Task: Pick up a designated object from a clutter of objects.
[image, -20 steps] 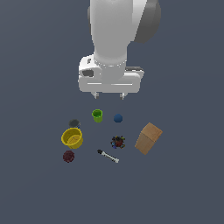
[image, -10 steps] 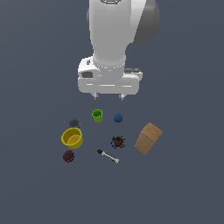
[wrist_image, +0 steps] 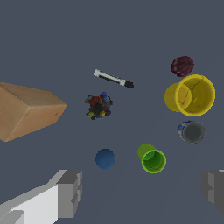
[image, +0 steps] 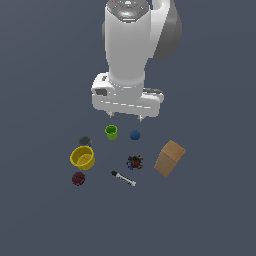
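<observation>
**A:** Your white two-fingered pincer (image: 125, 118) hangs above the dark grey surface (image: 45, 215), its fingers spread wide and nothing between them. In the wrist view you see one grey fingertip (wrist_image: 70, 192) at each side of the picture, far apart.

**B:** What lies closest to it?

**A:** The small plain blue ball (wrist_image: 105, 158) and the open green plastic cup (wrist_image: 152, 158), standing upright, sit nearest the fingers, side by side but apart. A little past the cup you have the small grey cup (wrist_image: 191, 131), also upright.

**B:** And the thing you were sent for?

**A:** Your small dark lumpy object speckled with red, blue and yellow-brown (wrist_image: 99, 105) rests on the surface beyond the blue ball, touching nothing. In the exterior view you find it (image: 134, 161) between the tan cardboard box (image: 169, 157) on the exterior view's right and the round yellow bowl (image: 82, 157) on the exterior view's left, with clear gaps on both sides. The box stands upright on its base.

**B:** Farther out?

**A:** You see the slim black-and-white marker (wrist_image: 113, 78) lying flat just beyond the lumpy object. Farthest from the fingers, the dark red bumpy ball (wrist_image: 182, 66) rests just beside the yellow bowl's rim.
</observation>
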Motion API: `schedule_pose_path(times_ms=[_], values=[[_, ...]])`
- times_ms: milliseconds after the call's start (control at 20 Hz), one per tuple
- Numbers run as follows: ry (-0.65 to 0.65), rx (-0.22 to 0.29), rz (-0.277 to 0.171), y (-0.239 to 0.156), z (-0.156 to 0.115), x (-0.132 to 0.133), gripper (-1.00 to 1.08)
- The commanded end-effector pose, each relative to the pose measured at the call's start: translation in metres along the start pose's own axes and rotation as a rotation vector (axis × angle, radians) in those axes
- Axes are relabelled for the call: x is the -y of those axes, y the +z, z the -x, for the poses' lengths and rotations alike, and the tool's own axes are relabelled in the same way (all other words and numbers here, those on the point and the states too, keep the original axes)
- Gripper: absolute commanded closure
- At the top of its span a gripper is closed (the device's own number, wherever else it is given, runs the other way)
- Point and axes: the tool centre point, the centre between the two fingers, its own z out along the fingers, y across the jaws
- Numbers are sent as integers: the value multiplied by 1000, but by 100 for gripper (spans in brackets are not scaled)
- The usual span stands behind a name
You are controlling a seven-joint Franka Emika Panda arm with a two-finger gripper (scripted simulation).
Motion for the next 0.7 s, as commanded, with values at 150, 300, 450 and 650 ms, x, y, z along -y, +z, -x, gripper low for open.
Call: schedule_pose_path(times_ms=[150,300,450,650], values=[[123,-5,-8,17,-9,7,-92],[198,-8,-13,27,-14,11,-92],[275,-11,-18,38,-19,15,-92],[376,-14,-25,52,-25,20,-92]])
